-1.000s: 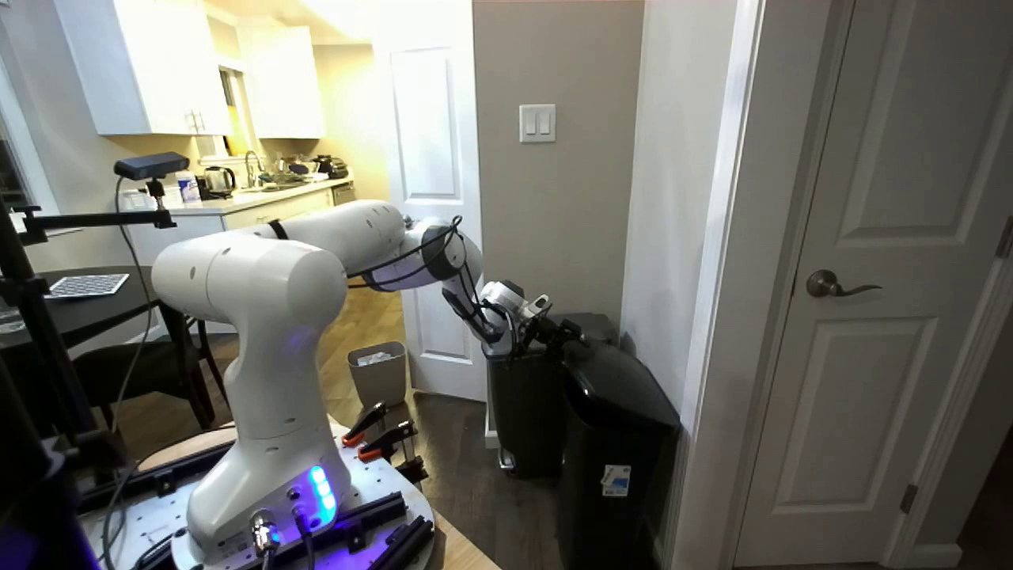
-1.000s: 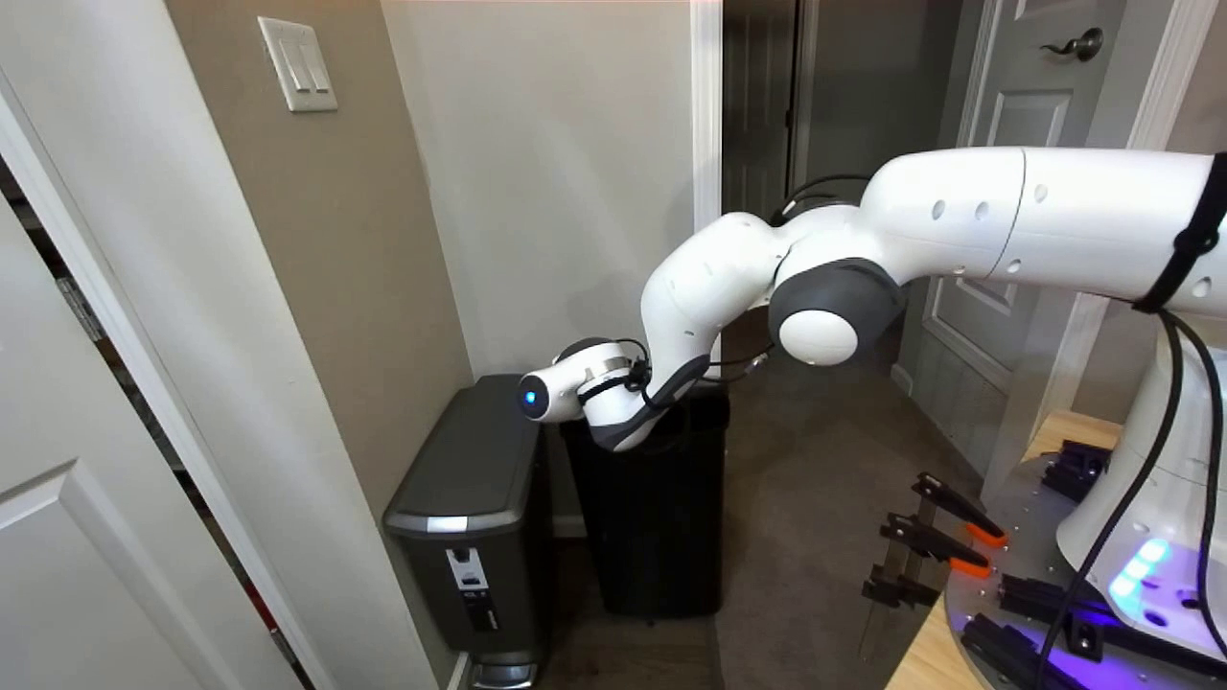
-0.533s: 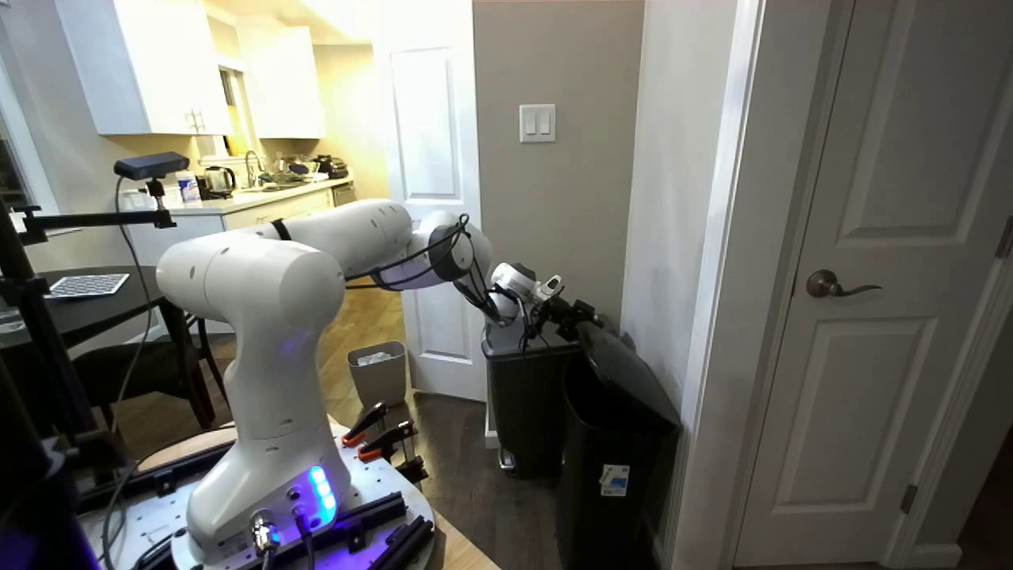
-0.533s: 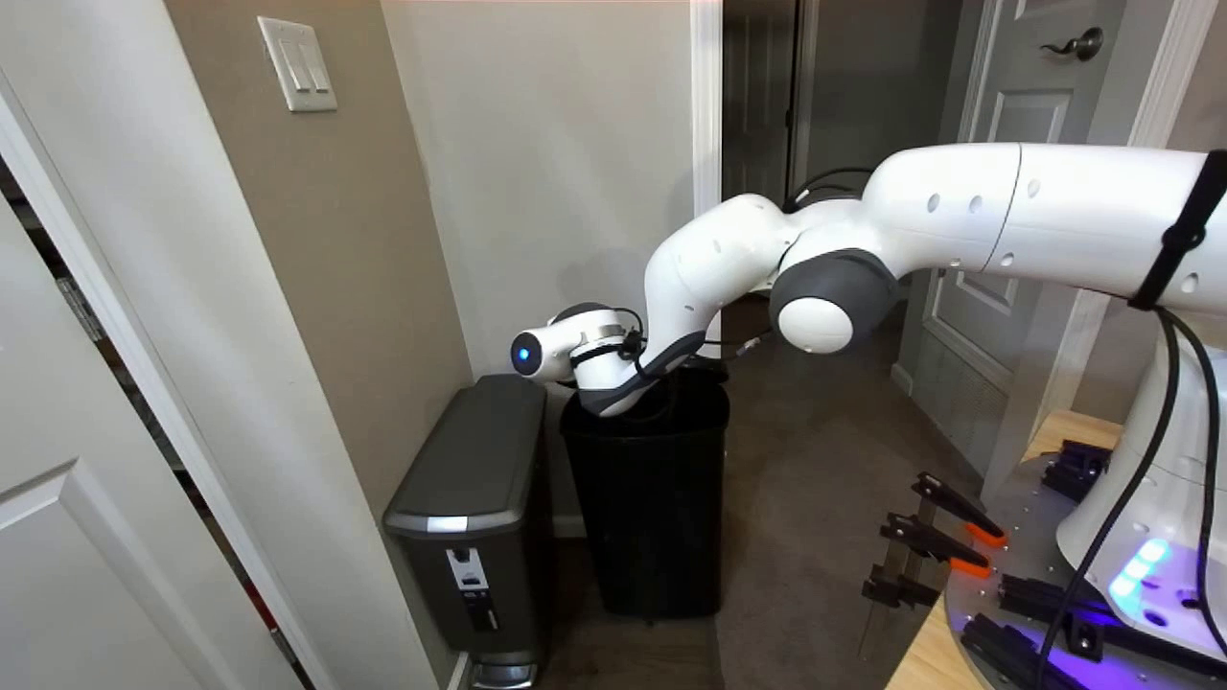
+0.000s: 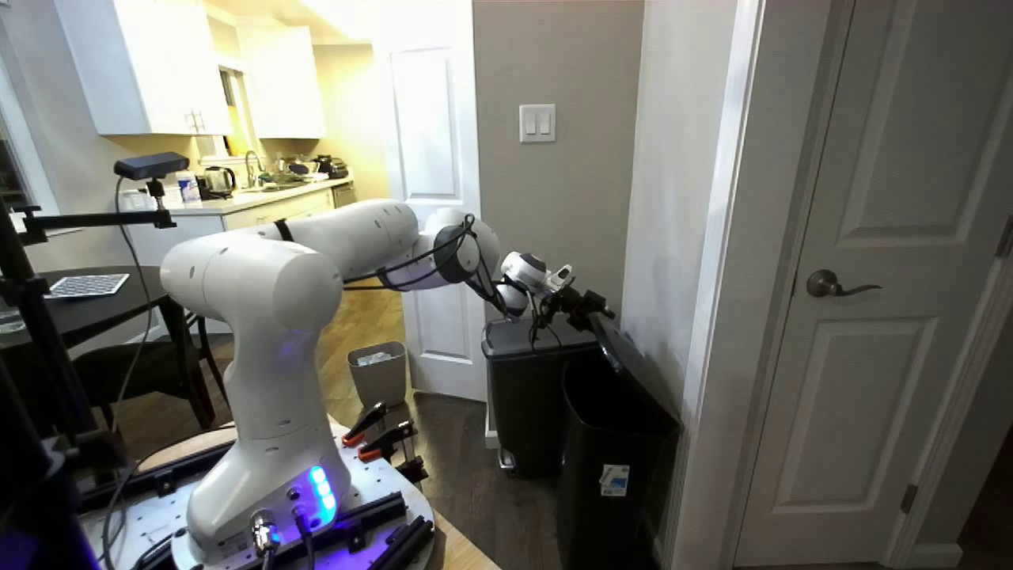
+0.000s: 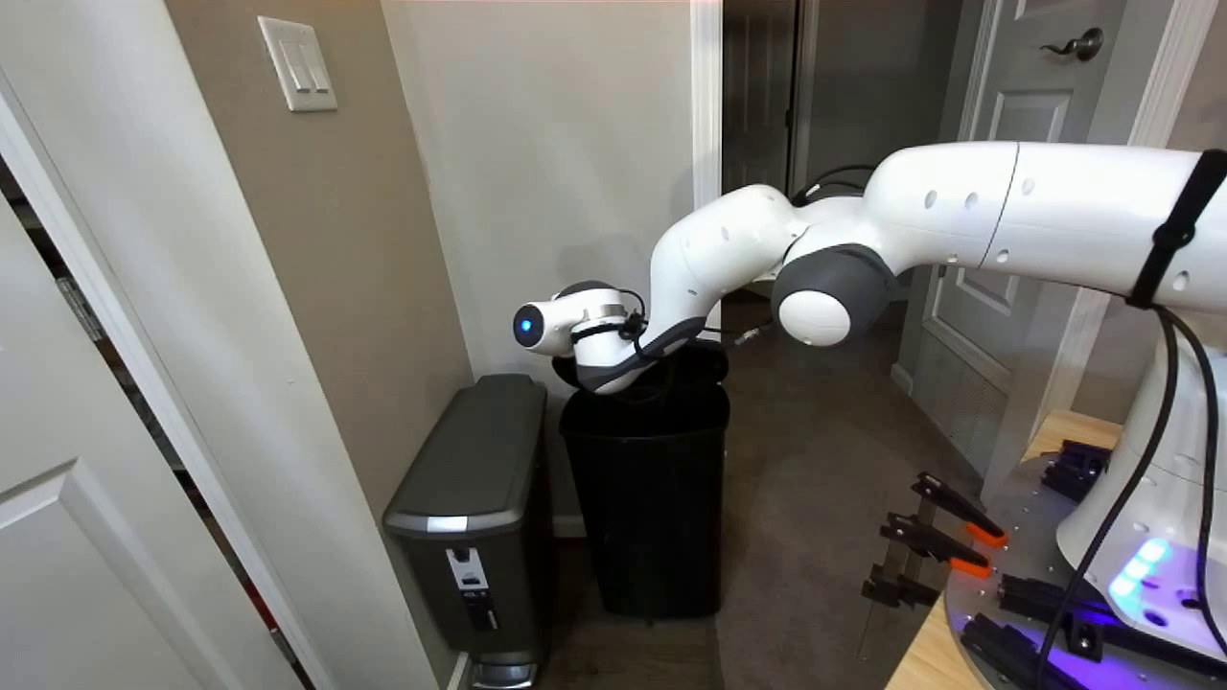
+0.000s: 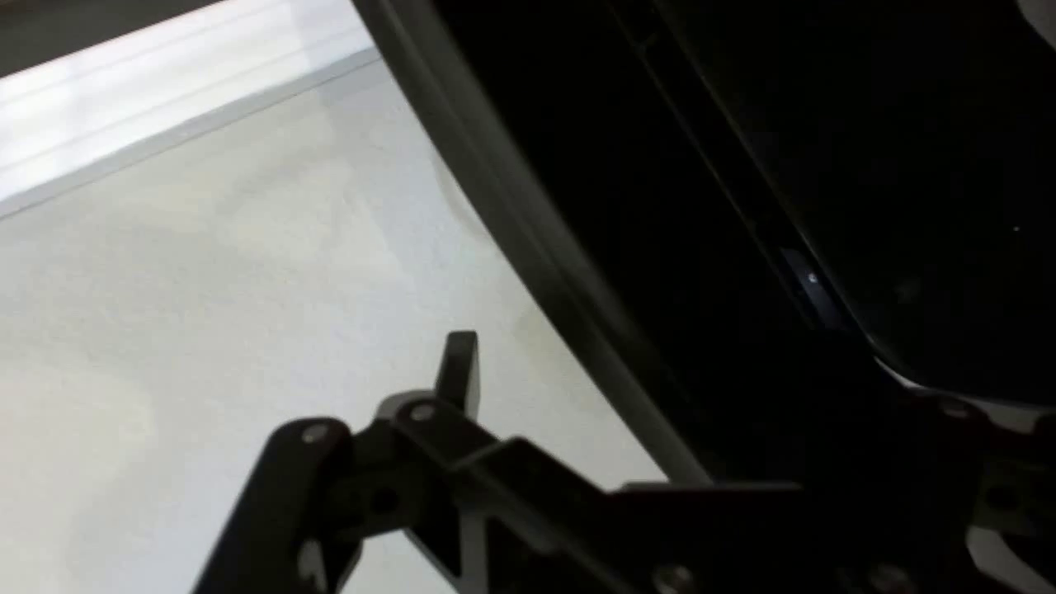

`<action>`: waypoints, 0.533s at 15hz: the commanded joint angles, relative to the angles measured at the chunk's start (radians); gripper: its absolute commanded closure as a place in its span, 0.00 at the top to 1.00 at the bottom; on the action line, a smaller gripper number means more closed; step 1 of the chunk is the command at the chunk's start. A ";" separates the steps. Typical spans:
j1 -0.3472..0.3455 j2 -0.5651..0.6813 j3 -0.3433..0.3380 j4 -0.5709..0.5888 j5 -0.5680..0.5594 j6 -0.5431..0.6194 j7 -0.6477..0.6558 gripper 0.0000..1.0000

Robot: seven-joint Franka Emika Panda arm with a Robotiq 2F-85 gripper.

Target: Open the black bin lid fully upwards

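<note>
A: Nearest first: your end effector (image 5: 597,309) stands wide. In the wrist view one finger (image 7: 459,367) shows near 7 o'clock, apart from any rim; its partner is mostly lost in the dark toward 4.

B: Between those two you get the lid (image 5: 639,372). There its rim slants from 11 to 5 o'clock, down behind the jaws, so whether you touch it I can't tell.

A: Your coming move turns on this: in an exterior view the lid lies just off your end effector at 5 o'clock, its raised edge pointing back up at 11, and its longest visible line follows that slant (which side is truly longer, these angles won't tell you). You have one arm, so no choice there.

B: Its underside faces about 8 o'clock, over the mouth of the black bin (image 6: 647,522). I'd call that partly raised, the low end by the wall (image 5: 681,206), so you'll likely need to push toward 2 o'clock.

A: Watch that your outer finger isn't pinched against that wall.

B: Farthest, behind the black bin at its 10 o'clock, stands the grey bin (image 5: 526,412), its own top down; that one isn't yours.
</note>
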 commanded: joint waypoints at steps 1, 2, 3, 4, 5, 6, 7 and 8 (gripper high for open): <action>-0.052 -0.016 0.022 0.008 0.036 0.029 0.018 1.00; -0.063 -0.001 0.022 0.042 0.053 0.022 0.011 1.00; -0.073 -0.002 0.023 0.051 0.067 0.023 0.011 1.00; -0.083 -0.002 0.022 0.058 0.079 0.027 0.012 1.00; -0.093 -0.002 0.020 0.063 0.090 0.032 0.012 1.00; -0.101 -0.003 0.017 0.070 0.099 0.043 0.012 1.00; -0.106 -0.003 0.014 0.077 0.103 0.055 0.009 1.00; -0.110 -0.003 0.009 0.084 0.103 0.068 0.009 1.00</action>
